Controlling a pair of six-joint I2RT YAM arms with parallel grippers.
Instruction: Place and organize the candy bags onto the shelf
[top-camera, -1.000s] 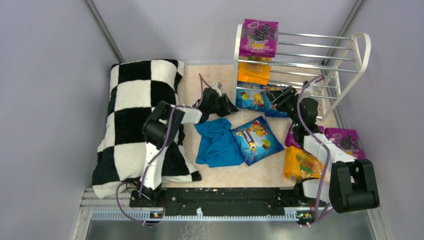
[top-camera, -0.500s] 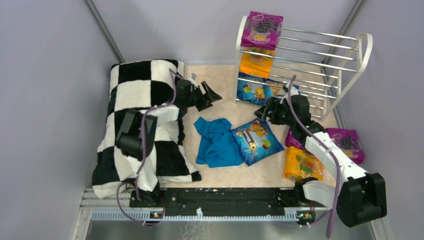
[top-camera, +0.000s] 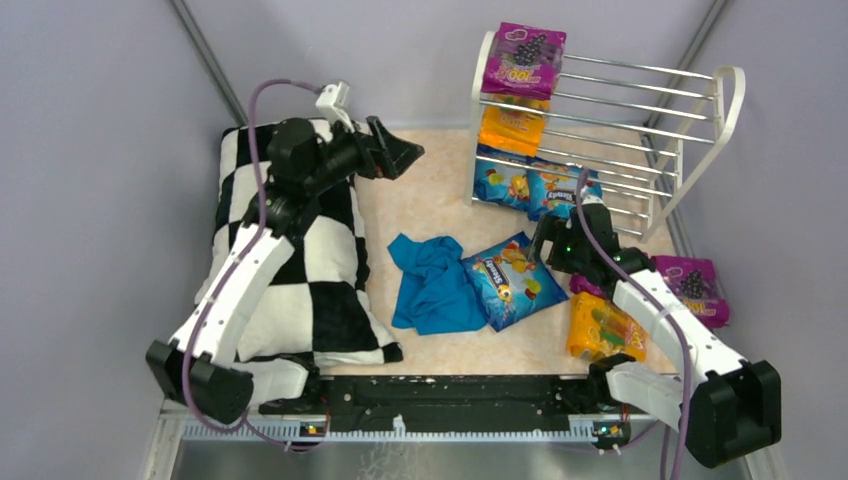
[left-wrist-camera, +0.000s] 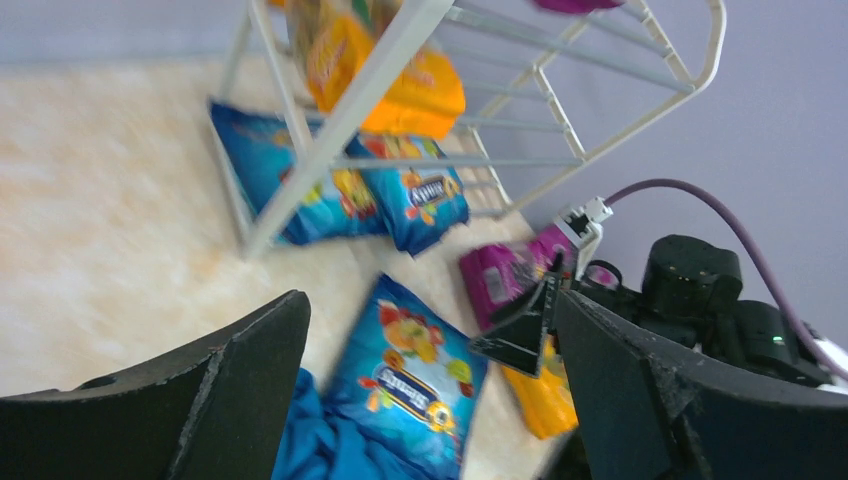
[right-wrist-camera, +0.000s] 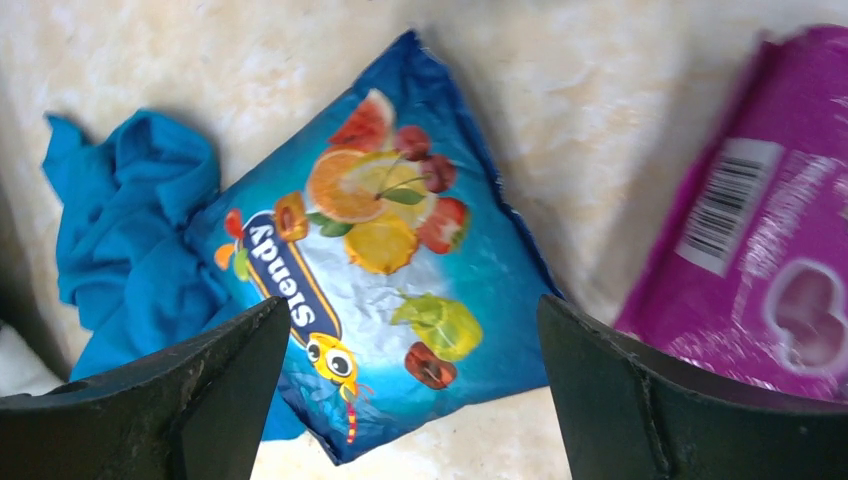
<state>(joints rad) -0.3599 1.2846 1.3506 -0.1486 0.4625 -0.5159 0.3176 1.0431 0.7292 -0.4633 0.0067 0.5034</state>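
The white shelf (top-camera: 690, 120) stands at the back right. It carries a purple candy bag (top-camera: 523, 60) on top, an orange one (top-camera: 511, 130) in the middle and two blue ones (top-camera: 503, 186) (top-camera: 560, 190) at the bottom. A loose blue bag (top-camera: 512, 280) (right-wrist-camera: 390, 250) lies on the table, with my right gripper (top-camera: 545, 240) (right-wrist-camera: 415, 390) open and empty just above its far corner. An orange bag (top-camera: 605, 328) and two purple bags (top-camera: 693, 285) (right-wrist-camera: 760, 250) lie at the right. My left gripper (top-camera: 395, 155) (left-wrist-camera: 430, 400) hangs open and empty, high at the pillow's far corner.
A black-and-white checkered pillow (top-camera: 290, 250) fills the left side. A teal-blue cloth (top-camera: 432, 285) (right-wrist-camera: 130, 220) lies crumpled against the loose blue bag's left edge. Purple walls close in on both sides behind the shelf.
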